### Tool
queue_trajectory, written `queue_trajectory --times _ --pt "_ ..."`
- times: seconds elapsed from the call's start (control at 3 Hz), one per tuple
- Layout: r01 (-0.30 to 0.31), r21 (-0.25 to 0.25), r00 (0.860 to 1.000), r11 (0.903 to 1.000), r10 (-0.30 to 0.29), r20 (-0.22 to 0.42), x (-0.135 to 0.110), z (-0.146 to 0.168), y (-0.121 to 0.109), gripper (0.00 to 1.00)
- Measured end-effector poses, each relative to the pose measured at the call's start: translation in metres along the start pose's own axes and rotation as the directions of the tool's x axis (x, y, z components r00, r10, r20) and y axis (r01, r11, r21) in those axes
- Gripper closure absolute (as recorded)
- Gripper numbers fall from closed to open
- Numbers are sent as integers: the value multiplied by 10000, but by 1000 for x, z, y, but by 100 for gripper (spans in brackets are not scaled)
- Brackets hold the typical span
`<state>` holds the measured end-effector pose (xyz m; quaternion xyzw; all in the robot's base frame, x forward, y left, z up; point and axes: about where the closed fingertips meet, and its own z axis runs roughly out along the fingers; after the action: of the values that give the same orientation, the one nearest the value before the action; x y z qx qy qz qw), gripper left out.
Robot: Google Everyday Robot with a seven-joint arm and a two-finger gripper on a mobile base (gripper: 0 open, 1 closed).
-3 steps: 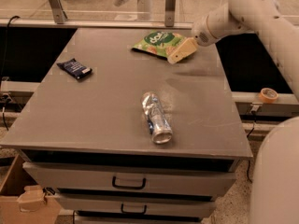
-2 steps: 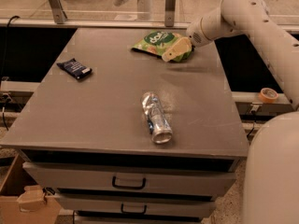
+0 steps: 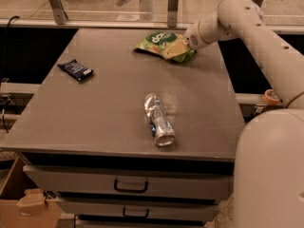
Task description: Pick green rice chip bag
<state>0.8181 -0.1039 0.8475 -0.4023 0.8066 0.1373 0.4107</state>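
In the camera view, the green rice chip bag lay near the table's far edge. The gripper rested over the bag's right end; whether it gripped the bag was unclear. A crushed can lay mid-table and a dark packet to the left.

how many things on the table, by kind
snack bags: 1, the green bag
packets: 1, the dark blue packet
cans: 1, the crushed can
total: 3
The gripper is at the green bag's right end, at the far side of the tabletop.
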Motion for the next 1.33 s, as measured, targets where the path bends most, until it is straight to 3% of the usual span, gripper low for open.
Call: queue_trajectory --times 0.33,0.67,1.0,1.33 --pt "-198 -98 9998 9998 197 -35 4 -2 3 64" --pt "411 -535 9972 9977 -377 642 -24 -22 22 95" --pt "1463 -1005 9781 9841 -1286 1639 -61 -44 48 100" --pt "2590 -1173 9267 9587 -2124 3102 -109 -78 73 100"
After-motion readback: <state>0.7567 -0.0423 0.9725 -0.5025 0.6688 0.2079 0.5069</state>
